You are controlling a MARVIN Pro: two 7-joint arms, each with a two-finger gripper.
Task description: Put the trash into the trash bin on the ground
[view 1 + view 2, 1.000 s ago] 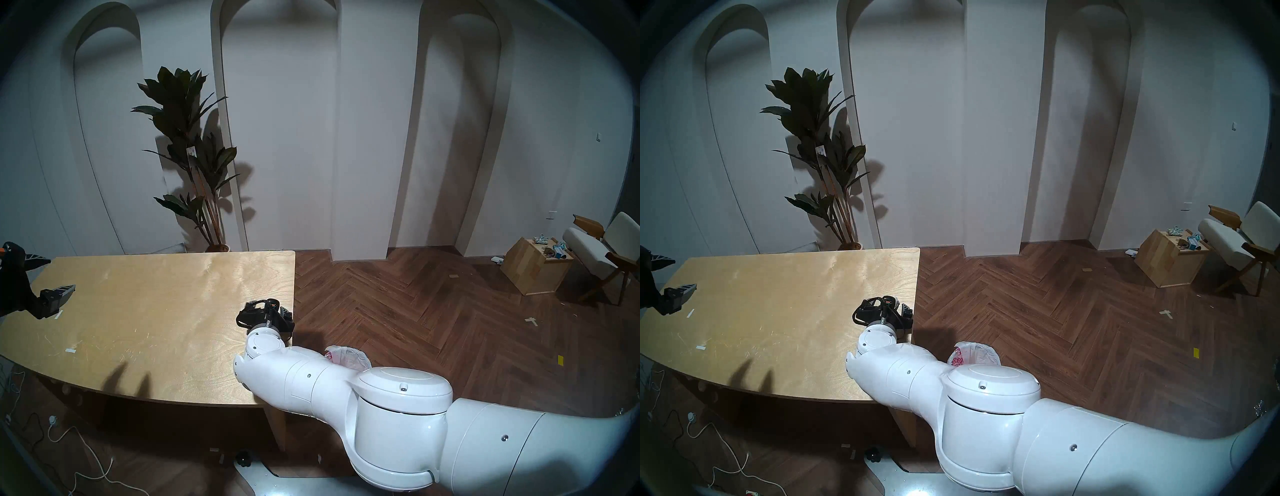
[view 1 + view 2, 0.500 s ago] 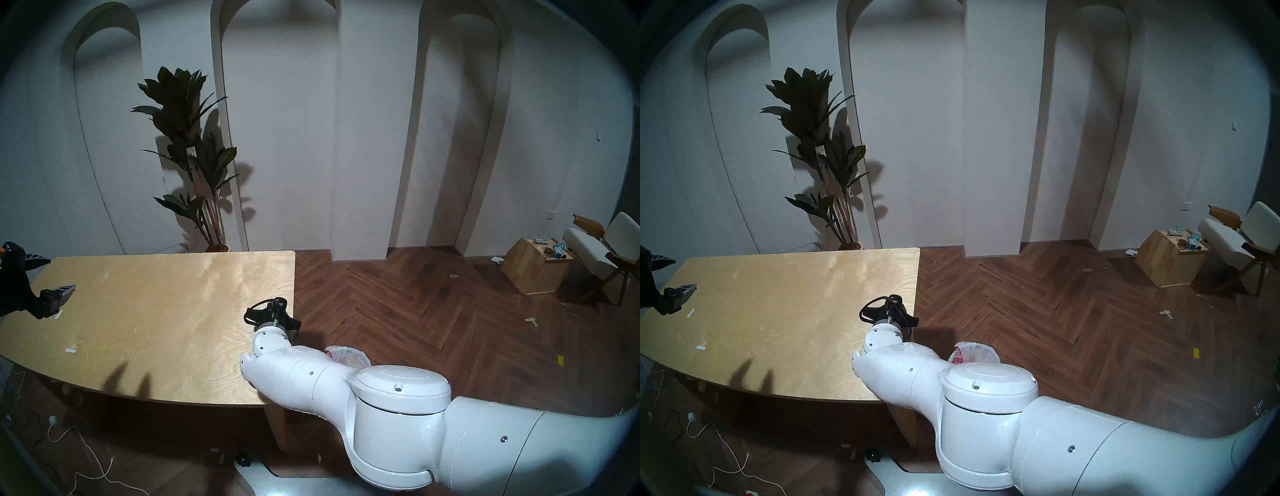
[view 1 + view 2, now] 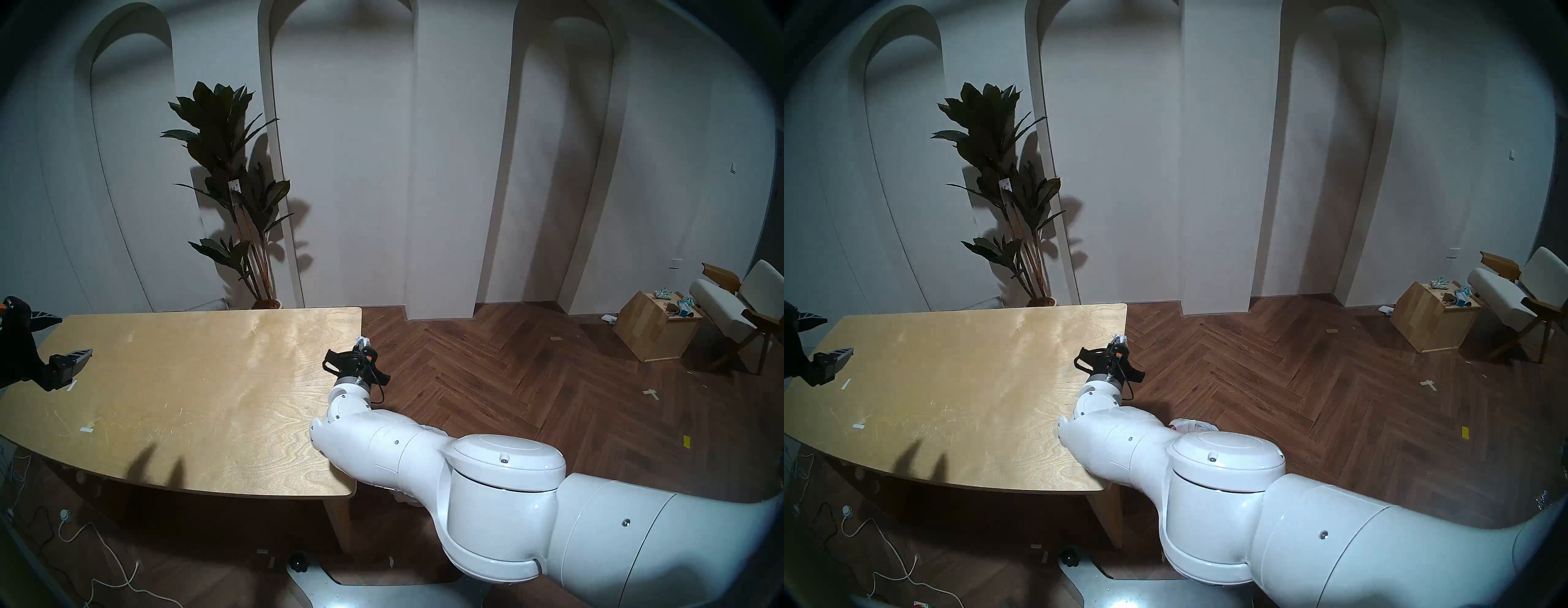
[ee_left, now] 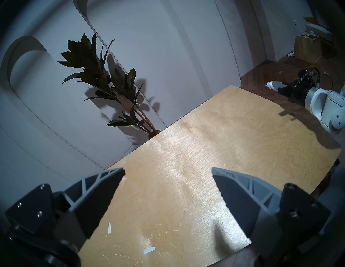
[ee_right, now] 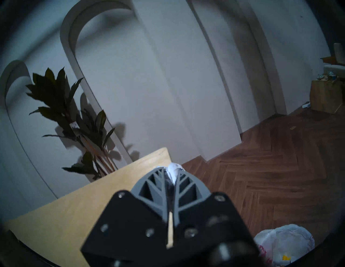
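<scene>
Between ribbed grey fingers [image 5: 155, 183], right gripper [image 5: 172, 170] pinches crumpled white paper [image 5: 174, 167]

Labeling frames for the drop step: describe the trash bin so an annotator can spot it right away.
Start at the wooden table and go to the herringbone floor off its right end, below the raised right gripper. The trash bin stands there, lined with a crinkly white bag printed in red. The square wooden box by the far wall has no liner.

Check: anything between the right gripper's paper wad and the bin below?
Nothing but bare wood floor in the right wrist view: the right gripper holds the white paper wad at the table edge, apart from the trash bin.
</scene>
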